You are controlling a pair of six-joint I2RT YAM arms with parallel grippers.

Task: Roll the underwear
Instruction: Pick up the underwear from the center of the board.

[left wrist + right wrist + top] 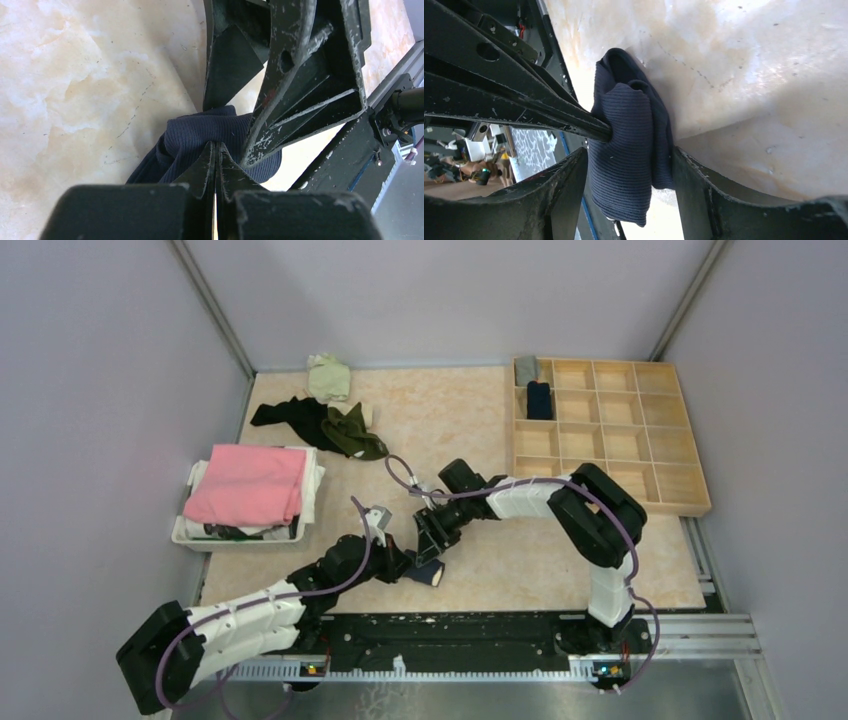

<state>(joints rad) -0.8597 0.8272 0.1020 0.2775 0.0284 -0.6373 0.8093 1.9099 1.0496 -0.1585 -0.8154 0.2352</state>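
A navy ribbed underwear (430, 574), bunched into a short roll, lies on the table near the front edge. My right gripper (629, 155) straddles it, open. One finger (684, 180) touches the cloth and the other finger (569, 185) stands a sliver off it. My left gripper (217, 145) is shut, its joined tips pushed into the side of the roll (200, 132). In the right wrist view that same tip (601, 131) dents the roll (629, 125). From above, both grippers, left (410, 565) and right (432, 545), meet over the roll.
More underwear, black and olive (335, 428) and pale green (328, 375), lies loose at the back left. A white basket (190, 530) holds a folded pink cloth (248, 483). A wooden compartment tray (640, 430) at the right holds a navy roll (539, 400) and a grey one (526, 368).
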